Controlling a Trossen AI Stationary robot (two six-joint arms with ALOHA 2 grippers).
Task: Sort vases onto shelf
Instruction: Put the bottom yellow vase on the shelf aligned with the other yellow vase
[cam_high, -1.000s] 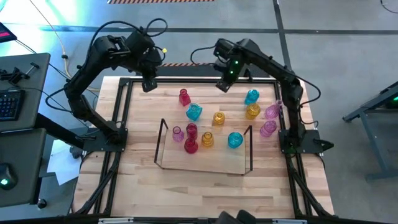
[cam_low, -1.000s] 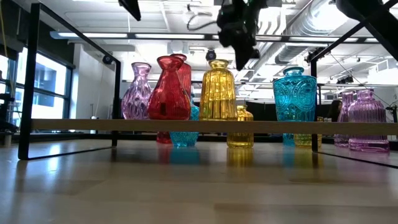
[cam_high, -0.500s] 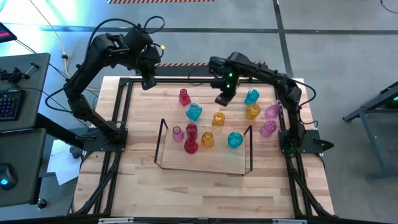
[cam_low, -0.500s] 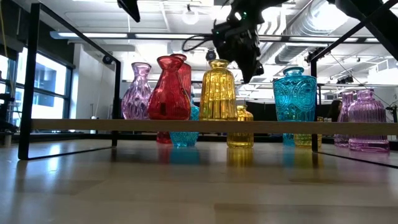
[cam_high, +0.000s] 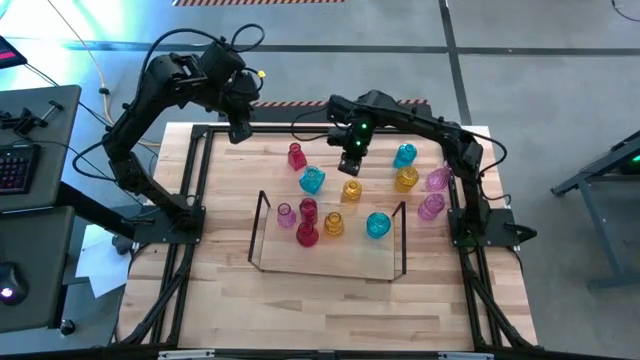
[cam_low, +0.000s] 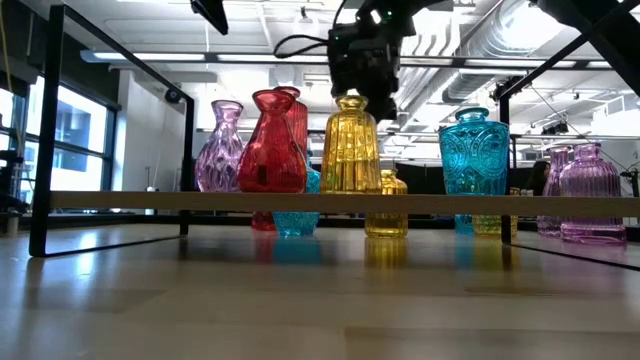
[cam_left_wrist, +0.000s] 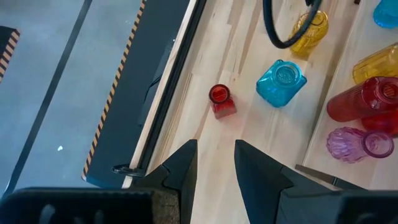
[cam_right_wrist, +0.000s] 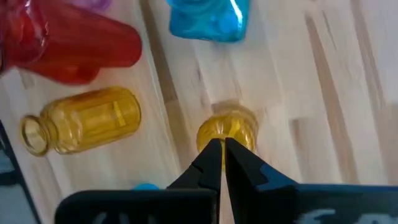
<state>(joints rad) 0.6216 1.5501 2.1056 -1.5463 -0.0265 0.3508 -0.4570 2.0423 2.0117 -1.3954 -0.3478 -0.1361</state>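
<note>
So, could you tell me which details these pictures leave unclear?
- High view: the right gripper appears close to the yellow vase's neck; contact is unclear.
- Low view: the shelf board hides the middle parts of the vases behind.
- Left wrist view: the frame edge cuts off the cyan vase.

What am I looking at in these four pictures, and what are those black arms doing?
Two robot arms work at a wooden table. One picture looks down from above, one looks level across the tabletop, and two come from cameras on the arms' wrists. Small coloured glass vases stand about: five already on the wooden shelf, the others on the table behind and to the right of it. The right gripper, jaws shut and holding nothing, hovers just above a yellow vase behind the shelf. The left gripper waits at the table's far edge, jaws slightly apart, also empty.
</note>
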